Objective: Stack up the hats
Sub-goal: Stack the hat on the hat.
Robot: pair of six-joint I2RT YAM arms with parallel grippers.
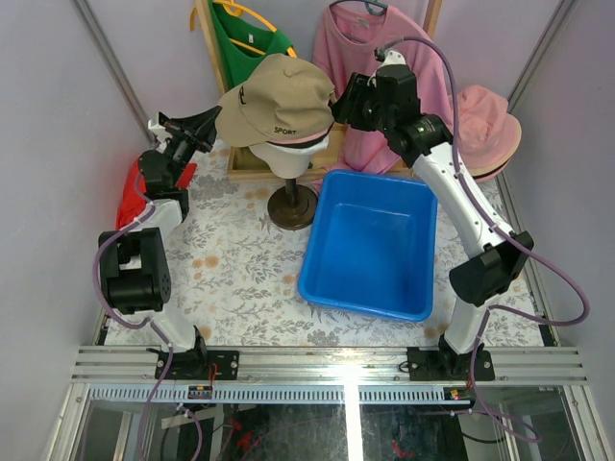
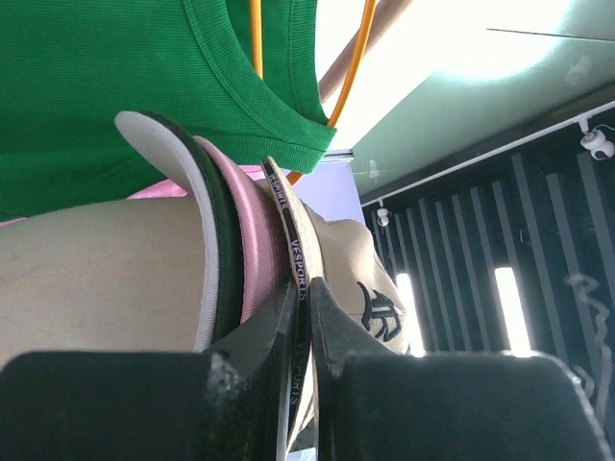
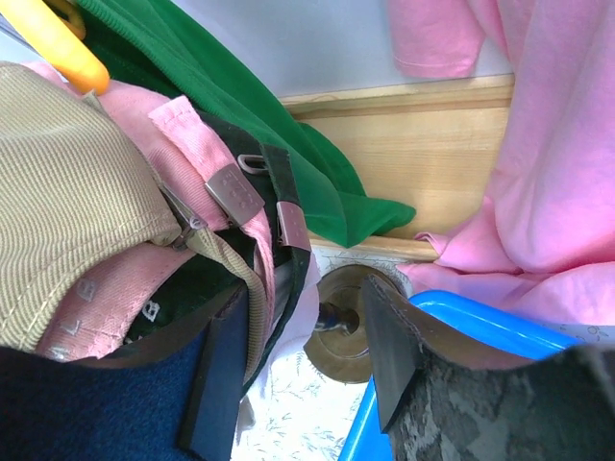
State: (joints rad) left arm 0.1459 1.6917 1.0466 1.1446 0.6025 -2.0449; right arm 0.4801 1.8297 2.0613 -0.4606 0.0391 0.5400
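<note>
Tan cap [image 1: 279, 96] tops the hat stack on the mannequin head [image 1: 288, 158], upper centre of the overhead frame.
Left gripper [image 1: 211, 122] pinches the brim's edge, fingers [image 2: 252, 348] closed on the trim. Right gripper [image 1: 340, 104] sits by the back strap, fingers [image 3: 216, 375] apart, holding nothing. To seat it well, ease both sides down evenly over the pink cap [image 3: 120, 283] beneath.

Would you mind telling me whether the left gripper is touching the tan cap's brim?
Touching. The left wrist view shows the brim edge of the tan cap pinched between the jaws of the left gripper, with no gap.
</note>
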